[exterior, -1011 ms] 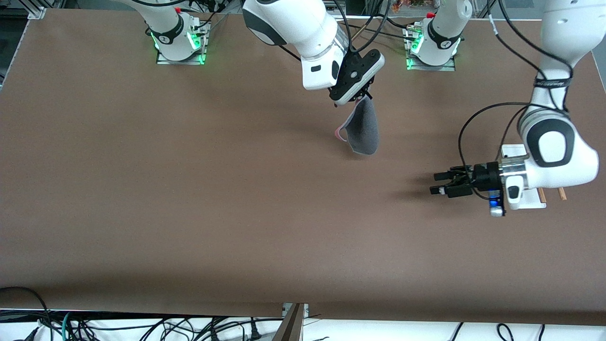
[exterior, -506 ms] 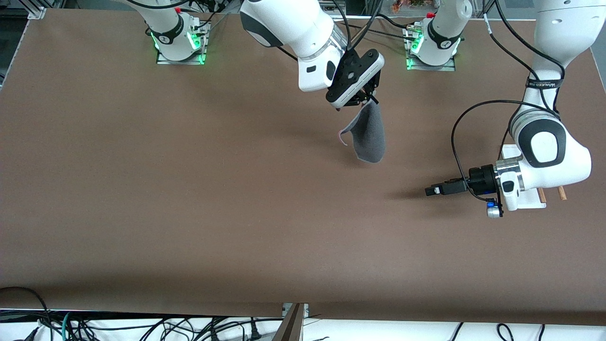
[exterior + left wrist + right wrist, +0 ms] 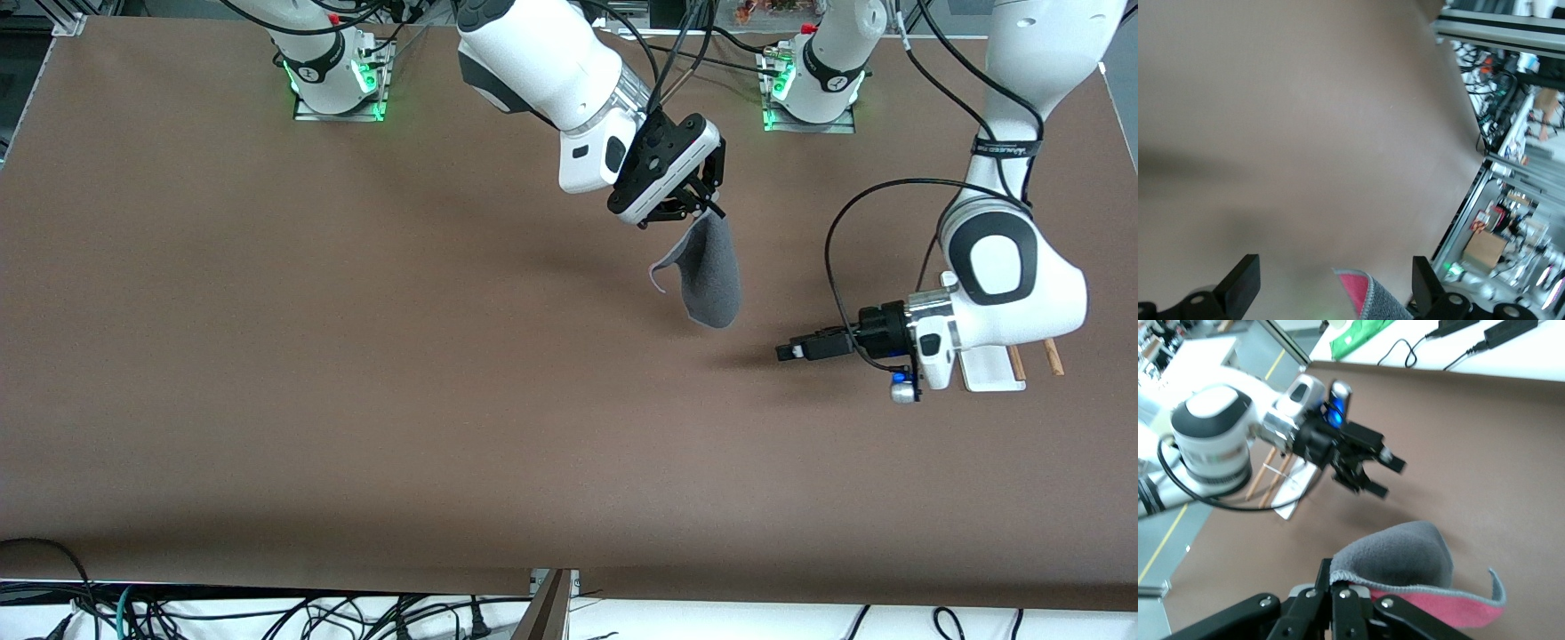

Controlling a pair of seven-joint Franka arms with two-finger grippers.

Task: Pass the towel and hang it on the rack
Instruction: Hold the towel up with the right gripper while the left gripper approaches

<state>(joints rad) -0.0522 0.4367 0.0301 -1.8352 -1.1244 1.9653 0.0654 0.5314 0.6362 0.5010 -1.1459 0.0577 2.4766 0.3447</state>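
Towel [image 3: 709, 274] hangs limp over counter [image 3: 356, 356] mid-span, pinched at top edge by right tool [image 3: 702, 206], grey face out, pink lining [image 3: 1451, 607] curling underneath. Likely light, floppy, non-slip; free lower hem looks best place to take hold. Left tool [image 3: 794, 350] level over counter, aimed at cloth, fingers apart in left wrist view. Rack [image 3: 1005, 369] sits beneath left arm.

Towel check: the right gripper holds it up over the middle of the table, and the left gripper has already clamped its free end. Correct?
Not quite. The right gripper does hold the towel up, but the front view shows the left gripper apart from it, open and empty.
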